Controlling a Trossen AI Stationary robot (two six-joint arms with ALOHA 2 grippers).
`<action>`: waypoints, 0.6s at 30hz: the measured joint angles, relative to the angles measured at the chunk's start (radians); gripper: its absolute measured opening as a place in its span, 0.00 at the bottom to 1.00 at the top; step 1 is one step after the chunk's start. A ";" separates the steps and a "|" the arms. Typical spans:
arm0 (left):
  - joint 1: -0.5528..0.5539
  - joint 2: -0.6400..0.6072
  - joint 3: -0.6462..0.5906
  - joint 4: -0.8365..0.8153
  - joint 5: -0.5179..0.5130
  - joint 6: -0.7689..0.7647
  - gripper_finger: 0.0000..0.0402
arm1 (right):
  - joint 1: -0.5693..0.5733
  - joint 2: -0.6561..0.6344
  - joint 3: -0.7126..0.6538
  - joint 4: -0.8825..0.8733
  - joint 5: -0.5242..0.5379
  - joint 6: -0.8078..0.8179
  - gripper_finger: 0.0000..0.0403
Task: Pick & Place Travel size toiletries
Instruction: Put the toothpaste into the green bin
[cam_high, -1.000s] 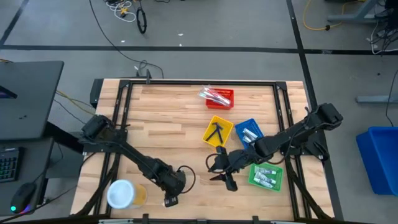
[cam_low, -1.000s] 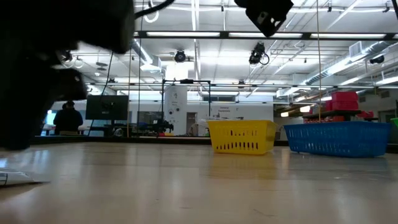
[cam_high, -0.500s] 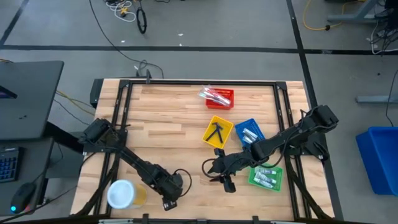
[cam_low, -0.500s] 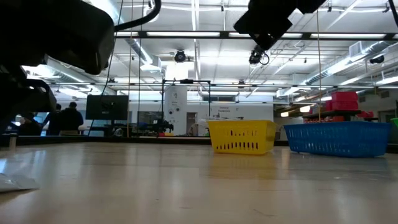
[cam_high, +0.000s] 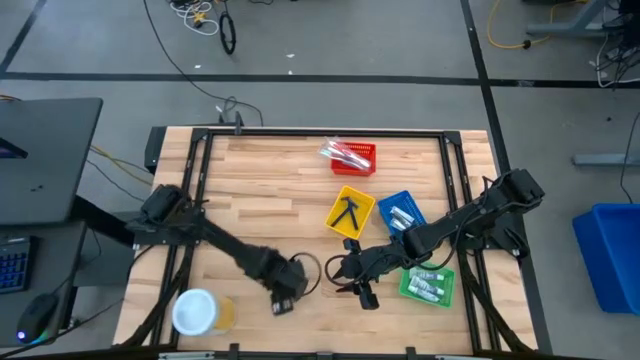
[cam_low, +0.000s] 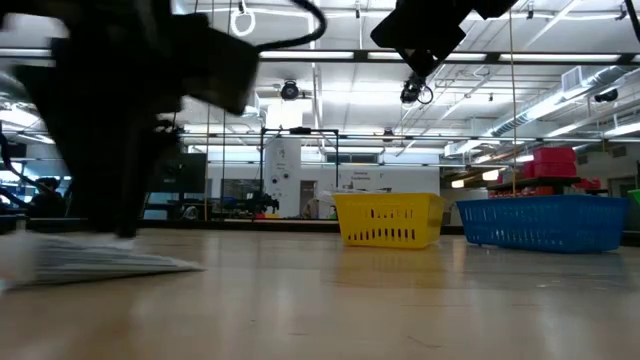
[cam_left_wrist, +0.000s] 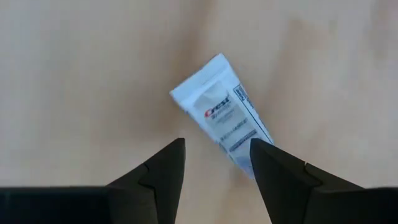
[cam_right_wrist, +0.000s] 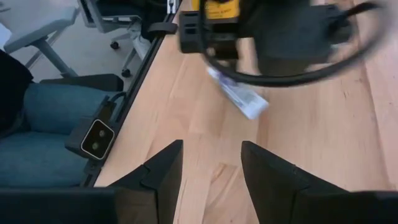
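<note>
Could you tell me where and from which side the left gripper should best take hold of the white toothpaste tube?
Probably across the flat middle of the toothpaste tube, coming straight down. It lies flat on the table, slanted, half outside the open left gripper, so the fingers should first shift and turn to span its narrow width.

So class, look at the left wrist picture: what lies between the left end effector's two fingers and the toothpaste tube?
Only bare wooden table. The open left end effector hovers over the toothpaste tube, whose lower end passes behind one finger.
</note>
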 joint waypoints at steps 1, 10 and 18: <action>0.015 0.000 0.023 -0.038 -0.024 0.026 0.47 | 0.000 0.000 0.000 0.001 0.000 0.003 0.43; 0.086 -0.001 0.104 -0.140 -0.123 0.050 0.47 | 0.000 0.000 0.000 0.000 0.000 0.008 0.42; 0.023 0.005 0.098 -0.081 -0.157 -0.035 0.47 | 0.000 0.000 0.000 -0.001 0.000 -0.012 0.42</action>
